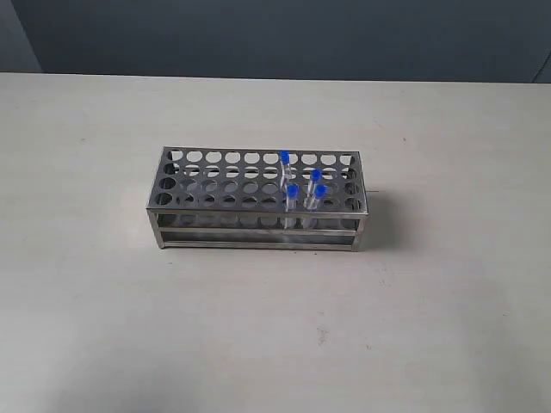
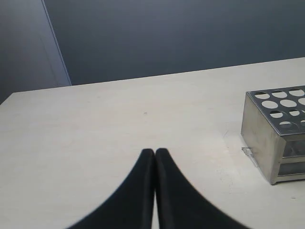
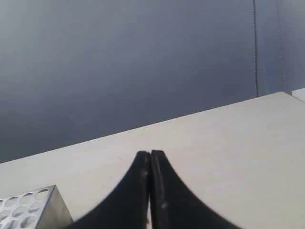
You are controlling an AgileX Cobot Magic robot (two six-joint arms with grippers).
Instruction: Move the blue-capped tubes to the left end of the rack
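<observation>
The steel rack [image 1: 215, 200] stands in the middle of the table in the exterior view. Several blue-capped tubes stand upright in holes toward its right end: one at the back [image 1: 284, 160], one further right [image 1: 316, 177], and two in the front row [image 1: 292, 193] [image 1: 320, 193]. Neither arm shows in the exterior view. My left gripper [image 2: 155, 151] is shut and empty above bare table, with a corner of the rack [image 2: 267, 138] off to one side. My right gripper [image 3: 150, 153] is shut and empty, the rack's corner [image 3: 45, 210] beside it.
The rack sits on a pale tabletop [image 1: 103, 327] with a dark wall [image 1: 275, 34] behind its far edge. The rack's left-end holes [image 1: 176, 176] hold no tubes.
</observation>
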